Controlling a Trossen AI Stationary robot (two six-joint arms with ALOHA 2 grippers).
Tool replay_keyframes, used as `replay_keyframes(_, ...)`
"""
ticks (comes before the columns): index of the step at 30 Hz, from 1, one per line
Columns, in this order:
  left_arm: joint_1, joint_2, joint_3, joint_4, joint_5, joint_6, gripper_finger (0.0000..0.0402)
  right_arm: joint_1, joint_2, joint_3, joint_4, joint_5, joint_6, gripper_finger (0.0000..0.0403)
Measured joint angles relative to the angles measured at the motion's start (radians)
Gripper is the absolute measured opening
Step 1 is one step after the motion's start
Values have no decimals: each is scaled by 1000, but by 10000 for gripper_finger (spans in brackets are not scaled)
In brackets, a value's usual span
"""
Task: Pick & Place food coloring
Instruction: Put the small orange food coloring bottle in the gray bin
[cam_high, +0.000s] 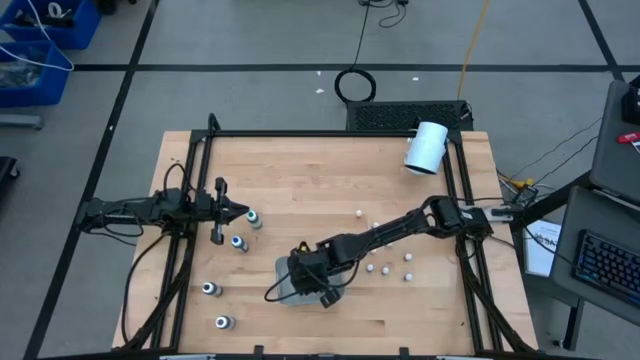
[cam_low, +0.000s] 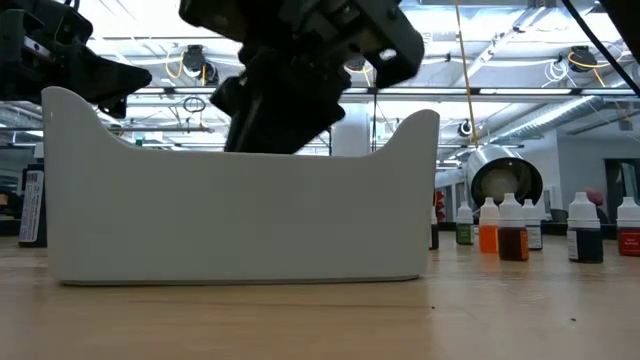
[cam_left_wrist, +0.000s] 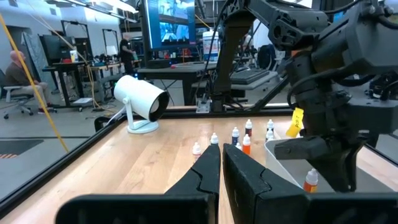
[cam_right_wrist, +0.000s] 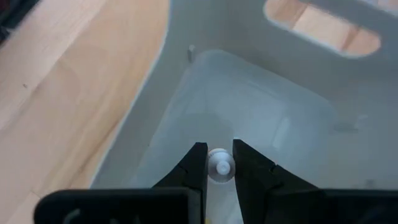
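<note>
My right gripper reaches slanting down into the light grey tray near the table's front middle and is shut on a small food coloring bottle with an orange body and a white top. Other whitish bottles stand loose on the table right of the tray. Dark-bodied ones stand upright to its left. My left gripper waits shut at the table's left side, level, touching nothing, next to one dark bottle. My right gripper pinches the bottle's white cap between its two fingers. The fingers come from above, slanting down from the table's right side. The bottle hangs upright below them inside the tray's walls. Whether its base touches the tray floor, I cannot tell.
A big white cylinder lies at the table's far right corner. A black frame rims the table. In the low view the tray fills the foreground, with several bottles standing behind it to the right.
</note>
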Motion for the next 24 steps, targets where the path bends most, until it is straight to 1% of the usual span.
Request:
replay_keyframes(7, 0, 0, 0, 0, 0, 0, 26, 0, 2, -9, 34, -22, 5, 41)
replay_keyframes(11, 0, 0, 0, 1, 0, 0, 26, -1, 13, -40, 75, -68, 26, 41)
replay_keyframes(13, 0, 0, 0, 0, 0, 0, 26, -1, 10, -45, 101, -69, 26, 41)
replay_keyframes(21, 0, 0, 0, 0, 0, 0, 26, -1, 11, -49, 96, -65, 29, 42)
replay_keyframes(22, 0, 0, 0, 0, 0, 0, 26, -1, 11, -49, 96, -65, 29, 49)
replay_keyframes(24, 0, 0, 0, 0, 0, 0, 26, 0, 11, -49, 98, -64, 28, 78)
